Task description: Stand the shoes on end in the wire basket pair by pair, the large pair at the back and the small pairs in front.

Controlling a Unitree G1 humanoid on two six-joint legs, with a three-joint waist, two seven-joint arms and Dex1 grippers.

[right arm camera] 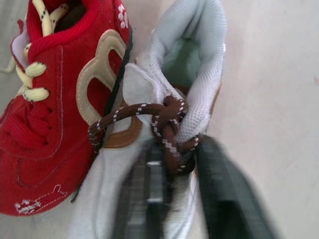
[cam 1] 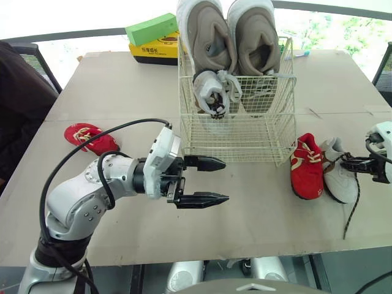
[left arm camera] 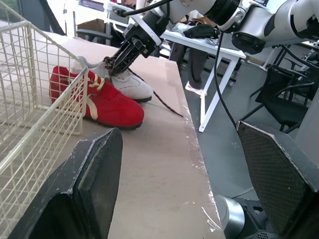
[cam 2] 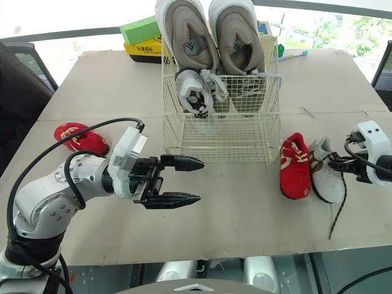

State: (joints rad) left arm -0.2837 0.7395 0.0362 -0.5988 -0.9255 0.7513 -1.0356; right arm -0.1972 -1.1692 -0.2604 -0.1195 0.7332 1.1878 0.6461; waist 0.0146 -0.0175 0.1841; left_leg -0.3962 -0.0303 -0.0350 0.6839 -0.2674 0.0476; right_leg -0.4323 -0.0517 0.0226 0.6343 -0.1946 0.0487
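Cream-white for the wire basket (cam 1: 236,138), taupe with white edging for the large pair (cam 1: 211,37), red with cream laces and trim for the red shoe (cam 1: 306,168), white with a brown, white-flecked lace (right arm camera: 168,124) for the white shoe (cam 1: 340,180), green for the upper box (cam 1: 152,29), yellow and black for the lower box (cam 1: 153,50), tan for the table (cam 1: 245,214).

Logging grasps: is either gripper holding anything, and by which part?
The right gripper pinches the white shoe at the rim of its opening, by the brown lace knot. The left gripper is open and empty.
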